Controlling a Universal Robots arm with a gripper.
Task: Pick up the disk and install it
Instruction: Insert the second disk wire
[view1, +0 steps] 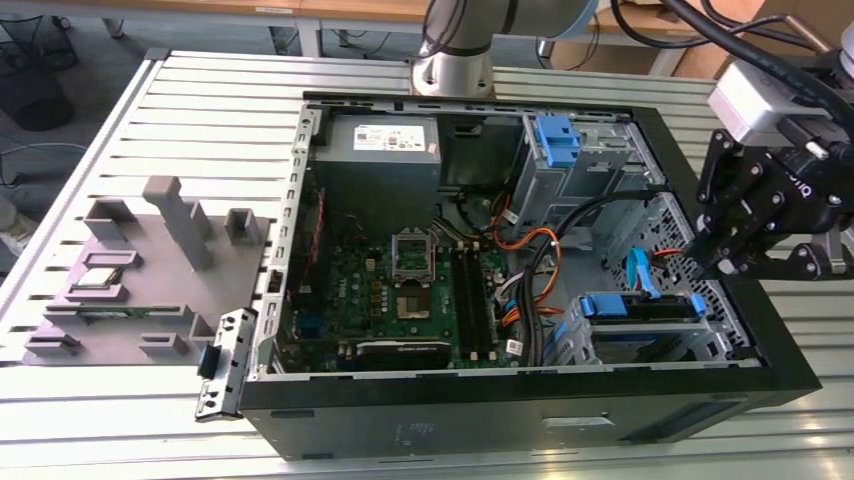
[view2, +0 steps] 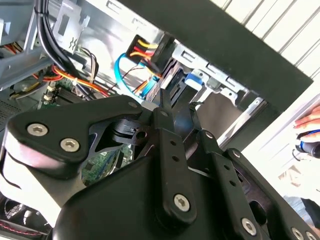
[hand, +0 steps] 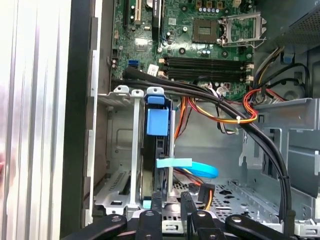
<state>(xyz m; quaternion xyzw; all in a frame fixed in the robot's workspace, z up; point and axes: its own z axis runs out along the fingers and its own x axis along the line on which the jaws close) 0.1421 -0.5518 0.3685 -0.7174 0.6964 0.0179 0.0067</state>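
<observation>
Black gripper (view2: 167, 107) linkages crowd the second wrist view's foreground, fingers part open, grasping nothing. At the exterior view's right edge the arm (view1: 781, 110) hangs it over the open computer case (view1: 400, 420), above the disk (view1: 638, 307) seated edge-up in its drive bay (hand: 122, 150) at lower right.

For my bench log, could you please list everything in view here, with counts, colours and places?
computer case: one, black, open, lying on the slatted table.
circuit board: one, green, on the case floor.
power box: one, grey, far corner of the case.
disk: one, blue rails, in the bay at the exterior view's right.
blue caddy: one, in the far bay.
grey fixture: one, on the table at the exterior view's left.
gripper: one, black, above the disk bay.
</observation>
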